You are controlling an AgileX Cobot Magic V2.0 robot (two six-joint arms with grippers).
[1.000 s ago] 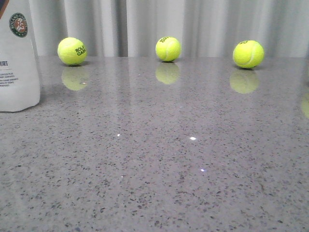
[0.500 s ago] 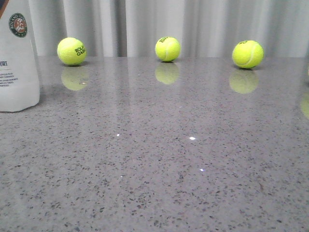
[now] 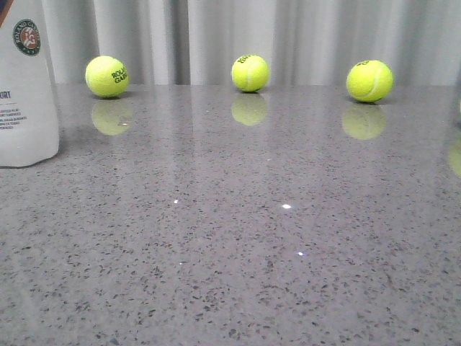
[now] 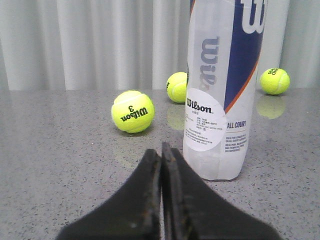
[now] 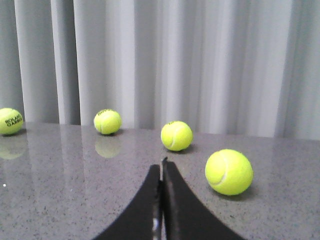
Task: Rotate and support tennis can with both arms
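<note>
The tennis can point(image 3: 25, 86) stands upright at the far left of the front view, cut off by the frame edge, with its round green-red badge showing. In the left wrist view the tennis can point(image 4: 222, 85) stands upright just ahead of my left gripper point(image 4: 161, 150), slightly to one side, with white and navy label and orange stripe. The left gripper is shut and empty, not touching the can. My right gripper point(image 5: 161, 167) is shut and empty, low over the table, with no can in its view. Neither arm shows in the front view.
Three yellow-green tennis balls point(image 3: 106, 76) point(image 3: 250, 73) point(image 3: 369, 80) sit along the far edge of the grey speckled table point(image 3: 252, 238) before a pale curtain. A ball point(image 4: 132, 111) lies beside the can. A ball point(image 5: 228, 171) lies close to the right gripper.
The front view has shifted very slightly to the left; the can and balls sit a touch further left in the frame. Nothing else has moved except my right gripper, which is a little lower.
</note>
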